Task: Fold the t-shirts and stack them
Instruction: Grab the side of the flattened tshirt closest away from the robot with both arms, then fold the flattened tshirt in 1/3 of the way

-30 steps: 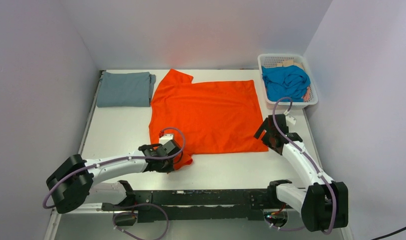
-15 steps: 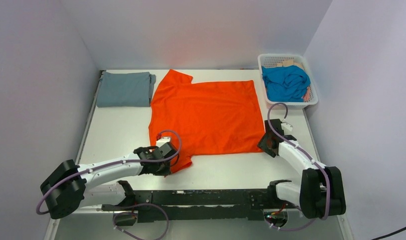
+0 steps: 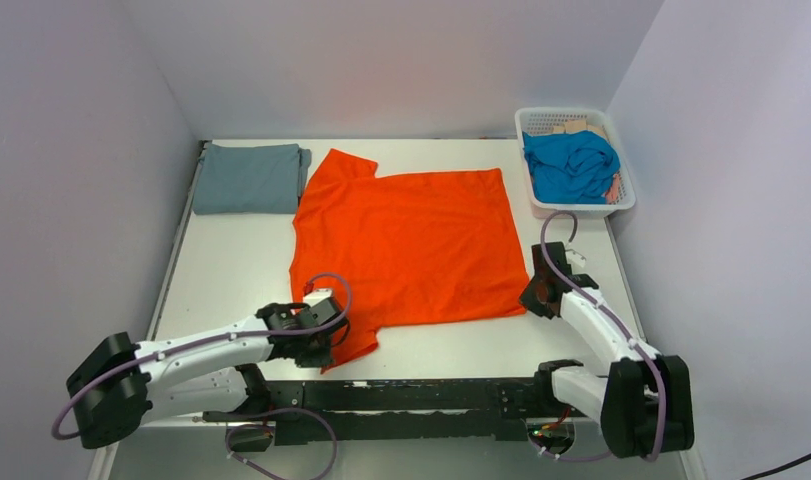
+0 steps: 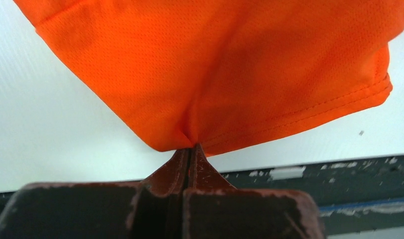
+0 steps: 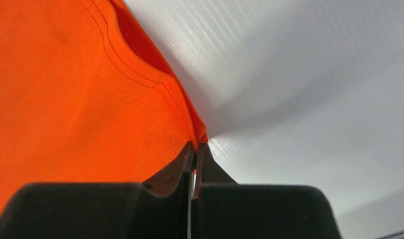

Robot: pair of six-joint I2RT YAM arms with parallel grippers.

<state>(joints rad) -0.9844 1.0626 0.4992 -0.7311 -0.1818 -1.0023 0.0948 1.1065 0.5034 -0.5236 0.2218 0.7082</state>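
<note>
My left gripper (image 4: 191,148) and right gripper (image 5: 195,145) each pinch a stitched-hem corner of the fine-mesh orange t-shirt (image 3: 401,240) (seemingly spread flat between them).

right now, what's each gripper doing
Left gripper: closed, holding the orange shirt at its near left corner.
Right gripper: closed, holding the orange shirt at its near right corner.

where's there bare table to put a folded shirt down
Best patch: bare table left of the orange t-shirt, in front of the folded grey-blue t-shirt. A narrow strip runs along the near hem between left gripper and right gripper. Centre and the basket corner are crowded.
</note>
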